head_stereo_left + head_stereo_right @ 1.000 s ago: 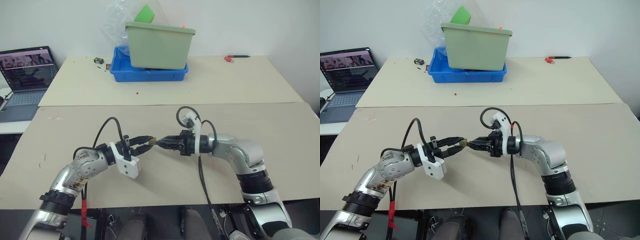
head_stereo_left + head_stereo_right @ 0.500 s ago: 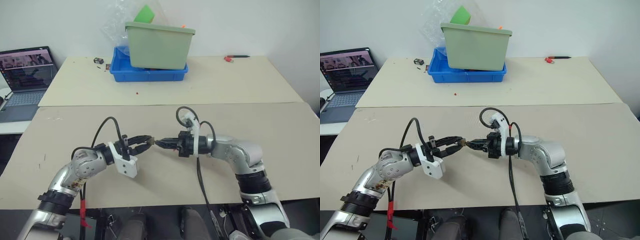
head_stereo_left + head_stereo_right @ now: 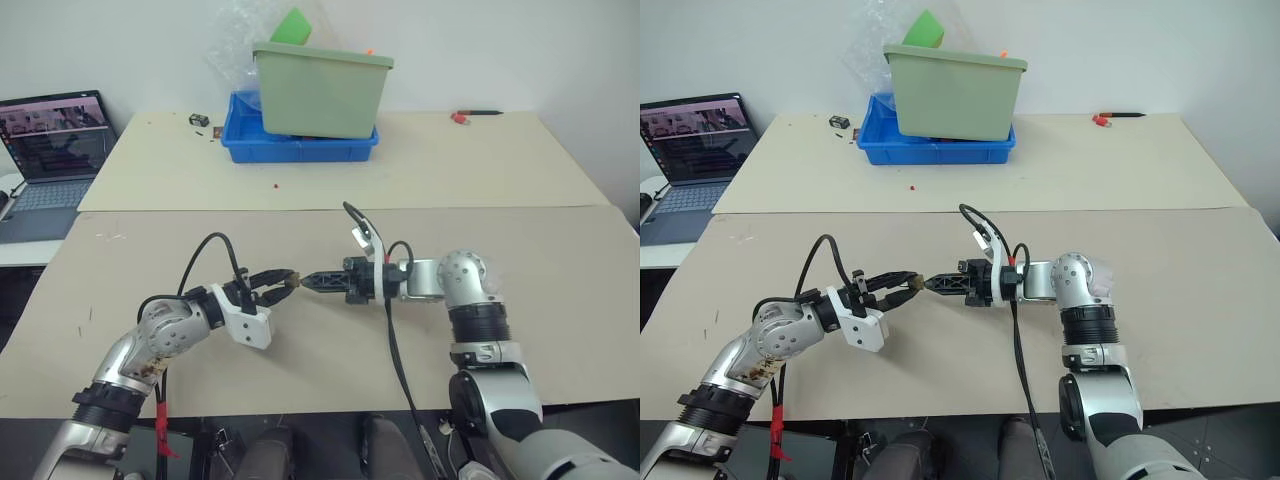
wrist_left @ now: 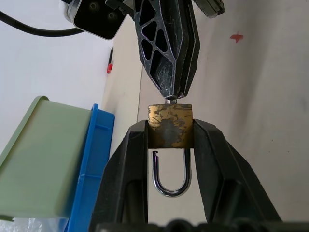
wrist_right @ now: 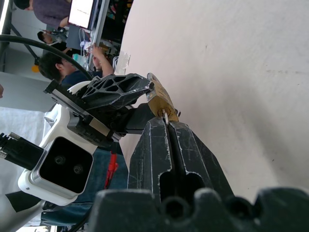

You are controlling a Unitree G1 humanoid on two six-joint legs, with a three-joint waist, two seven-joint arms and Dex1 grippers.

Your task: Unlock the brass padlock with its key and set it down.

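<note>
Padlock (image 4: 169,126): brass body clamped between the left tool's (image 3: 282,283) fingers, above the tabletop (image 3: 330,360) at centre frame; shackle (image 4: 170,175) sprung free on one side. Key (image 4: 170,100): silvery, seated in the padlock's end, pinched in the closed right tool (image 3: 313,280), which meets the left tip to tip. Upper frame: green bin (image 3: 320,88) in blue tray (image 3: 298,148); laptop (image 3: 55,140) at left edge.
</note>
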